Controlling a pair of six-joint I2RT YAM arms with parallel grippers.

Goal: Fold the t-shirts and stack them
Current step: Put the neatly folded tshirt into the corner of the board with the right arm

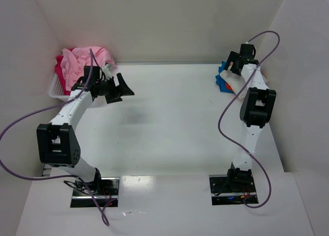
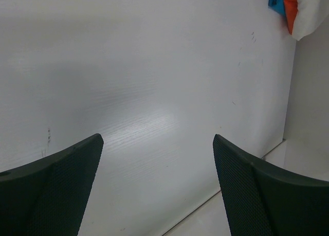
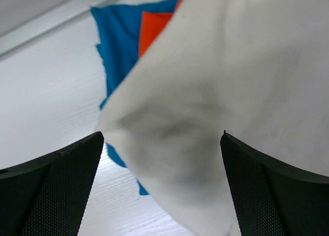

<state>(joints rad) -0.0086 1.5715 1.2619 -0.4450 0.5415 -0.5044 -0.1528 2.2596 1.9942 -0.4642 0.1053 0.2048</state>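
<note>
Over in the upper right of the overhead view, 3 shirts look stacked: the blue t-shirt [image 3: 115,46] at the bottom, the orange t-shirt [image 3: 154,30] on it, and the cream-white t-shirt [image 3: 216,92] on top. The right end effector [image 3: 162,135] hangs just above the cream one, its fingers spread wide and holding nothing.

In the upper left, the white basket [image 1: 55,89] holds the 2 shirts yet to be done. The light pink t-shirt [image 1: 85,58] is heaped on top and the red-magenta t-shirt [image 1: 62,74] shows at the left side. Neither is folded.

The left end effector [image 1: 122,92] is beside the basket over the bare desk [image 1: 169,123], released and empty. I'd put it at about 3 of 5 done.
</note>
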